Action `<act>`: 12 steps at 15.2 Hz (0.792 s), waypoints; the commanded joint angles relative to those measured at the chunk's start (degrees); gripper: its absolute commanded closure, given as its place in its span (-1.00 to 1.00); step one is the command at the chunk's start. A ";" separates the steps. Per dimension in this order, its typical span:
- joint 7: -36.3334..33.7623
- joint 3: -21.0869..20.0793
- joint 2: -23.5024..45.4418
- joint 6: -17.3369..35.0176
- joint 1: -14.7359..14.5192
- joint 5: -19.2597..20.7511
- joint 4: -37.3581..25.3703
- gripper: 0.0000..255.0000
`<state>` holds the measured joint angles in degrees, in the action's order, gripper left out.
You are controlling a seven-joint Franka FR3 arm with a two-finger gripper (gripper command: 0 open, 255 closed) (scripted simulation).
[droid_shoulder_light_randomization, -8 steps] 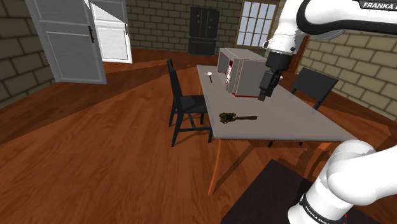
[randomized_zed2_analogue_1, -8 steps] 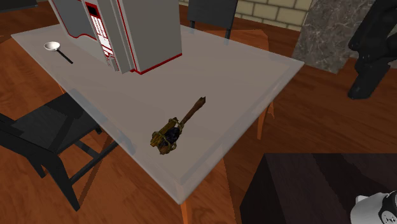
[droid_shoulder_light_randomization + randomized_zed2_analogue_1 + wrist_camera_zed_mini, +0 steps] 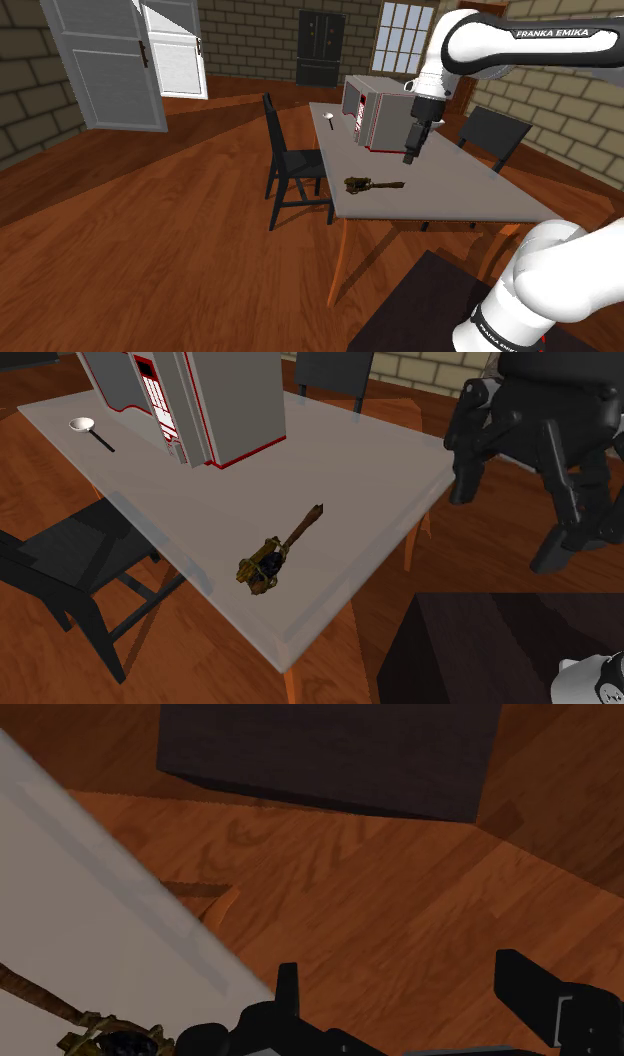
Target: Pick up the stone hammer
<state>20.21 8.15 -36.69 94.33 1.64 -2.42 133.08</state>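
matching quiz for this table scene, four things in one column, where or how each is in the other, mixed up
1 hammer
2 spoon
3 pincer
4 black chair

a open, in the air
b on the floor beside the table
c brown handle, lying on the table
d pale bowl, dark handle

Pairs: 1-c, 2-d, 3-a, 4-b

White capitals reading FRANKA EMIKA run along the upper link of the arm [image 3: 545,32], up at one o'clock in the shoulder view. Down at five o'clock, a dark band [image 3: 497,333] on its lowest joint carries more white lettering, too small to read.
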 commanded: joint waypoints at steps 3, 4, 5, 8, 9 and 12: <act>7.78 4.28 6.24 3.71 -0.03 1.86 -1.01 -1.00; 9.69 5.31 7.96 4.62 -0.05 2.18 -1.45 -1.00; 11.60 6.32 9.76 5.52 -0.08 2.43 -1.99 -1.00; 17.35 9.20 15.55 8.08 -0.25 2.74 -4.09 -1.00; 19.29 10.09 17.61 8.88 -0.29 2.68 -4.96 -1.00; 25.14 12.55 24.11 11.03 -0.38 2.00 -8.06 -1.00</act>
<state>43.02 19.72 -14.73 104.15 1.19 -0.30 125.48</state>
